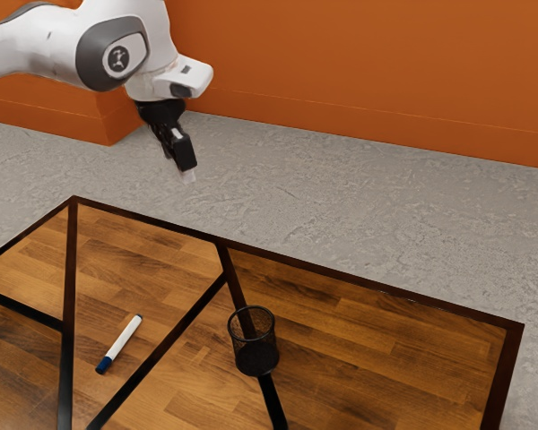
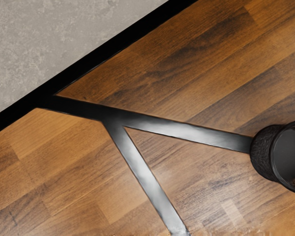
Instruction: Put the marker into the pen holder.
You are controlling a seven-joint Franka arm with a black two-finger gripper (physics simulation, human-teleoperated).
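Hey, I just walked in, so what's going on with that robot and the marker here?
Nothing is being handled right now. The robot arm hangs up high, away from the marker, which lies on the wooden table. The mesh pen holder stands upright nearby, and the marker is not in it; putting it there is the job.
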